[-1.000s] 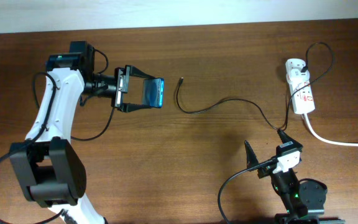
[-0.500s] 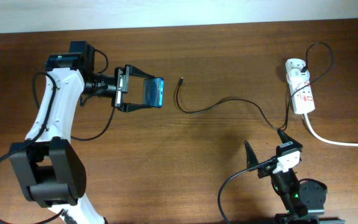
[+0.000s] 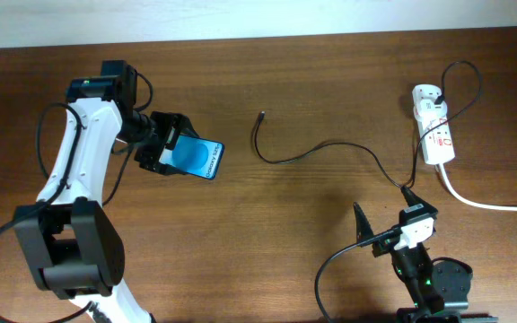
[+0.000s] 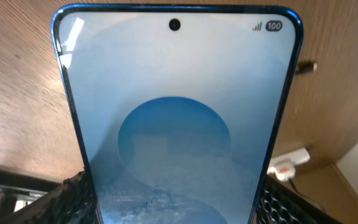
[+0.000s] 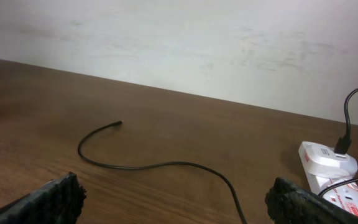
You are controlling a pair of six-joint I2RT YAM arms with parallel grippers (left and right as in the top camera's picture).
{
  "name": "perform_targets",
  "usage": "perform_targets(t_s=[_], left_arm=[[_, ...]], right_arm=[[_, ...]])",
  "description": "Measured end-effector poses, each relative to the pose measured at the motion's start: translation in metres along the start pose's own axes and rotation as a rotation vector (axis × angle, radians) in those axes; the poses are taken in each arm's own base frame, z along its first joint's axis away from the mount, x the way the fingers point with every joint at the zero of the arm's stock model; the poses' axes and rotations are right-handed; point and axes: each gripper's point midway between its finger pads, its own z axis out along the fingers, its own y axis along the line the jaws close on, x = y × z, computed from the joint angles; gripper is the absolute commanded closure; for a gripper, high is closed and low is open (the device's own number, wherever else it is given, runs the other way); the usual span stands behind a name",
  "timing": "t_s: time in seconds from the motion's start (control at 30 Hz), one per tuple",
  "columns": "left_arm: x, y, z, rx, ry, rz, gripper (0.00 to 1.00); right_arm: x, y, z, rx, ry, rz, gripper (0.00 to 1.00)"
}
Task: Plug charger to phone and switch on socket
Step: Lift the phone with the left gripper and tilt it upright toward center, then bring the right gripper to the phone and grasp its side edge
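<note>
My left gripper [image 3: 170, 148] is shut on the phone [image 3: 197, 160] and holds it above the table at the left, blue screen up. In the left wrist view the phone [image 4: 176, 118] fills the frame between the fingers [image 4: 176, 202]. The charger cable [image 3: 330, 145] lies across the table; its connector tip [image 3: 260, 115] is free to the right of the phone, and its black plug [image 3: 434, 96] sits in the white socket [image 3: 438, 136] at the far right. My right gripper [image 3: 386, 230] is open and empty near the front edge. Its wrist view shows the cable [image 5: 160, 165], tip [image 5: 118, 123] and socket [image 5: 328, 167].
The socket's thick white cord [image 3: 487, 203] runs off the right edge. The connector tip [image 4: 307, 66] and socket [image 4: 289, 165] show past the phone in the left wrist view. A pale wall [image 5: 179, 43] stands behind the table's far edge.
My left gripper has turned the phone from edge-on to screen-up and drawn it a little left and toward the front. The right arm and the cable have not moved.
</note>
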Motion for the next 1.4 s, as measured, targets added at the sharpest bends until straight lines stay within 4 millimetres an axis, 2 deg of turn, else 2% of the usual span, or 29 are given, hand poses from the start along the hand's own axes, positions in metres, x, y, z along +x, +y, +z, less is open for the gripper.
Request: perform_targets(t_s=[0.23, 0.33, 0.37, 0.43, 0.5, 0.6, 0.73, 0.8, 0.87, 0.97, 1.03, 1.07, 1.1, 1.13, 1.17, 1.23, 1.3, 1.33, 1.4], left_arm=[[-0.039, 0.026, -0.006, -0.142, -0.235, -0.009, 1.00], [-0.053, 0.033, -0.012, -0.186, -0.319, -0.009, 1.00], [-0.056, 0.035, -0.013, -0.196, -0.337, -0.009, 1.00], [-0.058, 0.036, -0.014, -0.202, -0.350, -0.008, 1.00], [-0.059, 0.037, -0.014, -0.208, -0.357, -0.009, 1.00], [-0.060, 0.039, -0.014, -0.215, -0.362, -0.010, 1.00], [-0.060, 0.039, -0.014, -0.216, -0.365, -0.010, 1.00], [-0.060, 0.039, -0.014, -0.217, -0.366, -0.010, 1.00], [-0.060, 0.039, -0.014, -0.218, -0.365, -0.011, 1.00], [-0.060, 0.039, -0.014, -0.218, -0.365, -0.011, 1.00], [-0.060, 0.039, -0.014, -0.218, -0.365, -0.011, 1.00], [-0.060, 0.039, -0.014, -0.218, -0.365, -0.011, 1.00], [-0.060, 0.039, -0.014, -0.218, -0.365, -0.011, 1.00], [-0.060, 0.040, -0.014, -0.219, -0.365, -0.011, 1.00], [-0.060, 0.040, -0.014, -0.219, -0.366, -0.011, 1.00], [-0.061, 0.040, -0.014, -0.219, -0.367, -0.011, 1.00], [-0.061, 0.040, -0.014, -0.219, -0.367, -0.011, 1.00], [-0.061, 0.040, -0.014, -0.220, -0.367, -0.011, 1.00], [-0.060, 0.041, -0.014, -0.223, -0.366, -0.012, 1.00]], right_arm=[[0.001, 0.001, 0.000, -0.006, 0.002, 0.002, 0.02], [0.015, 0.011, 0.002, -0.069, 0.105, 0.060, 0.02], [0.014, 0.013, 0.003, -0.086, 0.141, 0.091, 0.02], [0.003, 0.016, 0.006, -0.111, 0.170, 0.116, 0.02], [-0.023, 0.017, 0.018, -0.155, 0.230, 0.151, 0.02], [-0.041, 0.015, 0.034, -0.190, 0.456, 0.254, 0.02], [-0.086, 0.006, 0.065, -0.216, 0.676, 0.360, 0.02], [-0.093, 0.009, 0.071, -0.256, 0.782, 0.426, 0.02], [-0.102, 0.012, 0.090, -0.311, 0.827, 0.477, 0.02], [-0.091, 0.012, 0.117, -0.348, 0.820, 0.511, 0.00], [-0.083, 0.016, 0.136, -0.331, 0.834, 0.576, 0.06], [-0.079, 0.024, 0.144, -0.308, 0.878, 0.587, 0.09], [-0.083, 0.032, 0.155, -0.292, 0.901, 0.580, 0.12], [-0.085, 0.049, 0.171, -0.288, 0.932, 0.563, 0.14], [-0.086, 0.065, 0.189, -0.263, 0.981, 0.560, 0.21], [-0.081, 0.076, 0.222, -0.209, 1.009, 0.576, 0.25], [-0.063, 0.082, 0.252, -0.142, 1.018, 0.636, 0.28], [-0.046, 0.084, 0.266, -0.099, 1.027, 0.683, 0.31], [-0.018, 0.090, 0.278, -0.050, 1.063, 0.735, 0.33]])
